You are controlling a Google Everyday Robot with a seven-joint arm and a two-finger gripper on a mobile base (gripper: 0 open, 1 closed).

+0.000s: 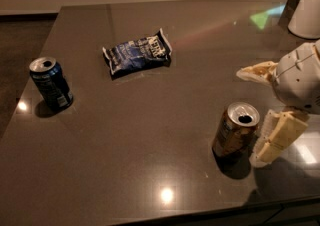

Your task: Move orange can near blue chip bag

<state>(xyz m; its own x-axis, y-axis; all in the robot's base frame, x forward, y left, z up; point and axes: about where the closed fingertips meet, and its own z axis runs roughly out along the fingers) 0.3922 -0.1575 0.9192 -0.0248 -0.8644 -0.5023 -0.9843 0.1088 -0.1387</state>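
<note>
The orange can [235,129] stands upright on the dark table [150,135] at the front right, its silver top showing the opening. The blue chip bag [137,53] lies flat at the back centre-left, well apart from the can. My gripper [251,116] is open at the right edge, just right of the can. One cream finger [257,73] points left above and behind the can. The other finger [276,137] hangs close beside the can's right side. I cannot tell whether it touches the can.
A dark blue can [50,84] stands upright near the table's left edge. A white rounded object [306,10] sits at the back right corner. The table's front edge runs close below the orange can.
</note>
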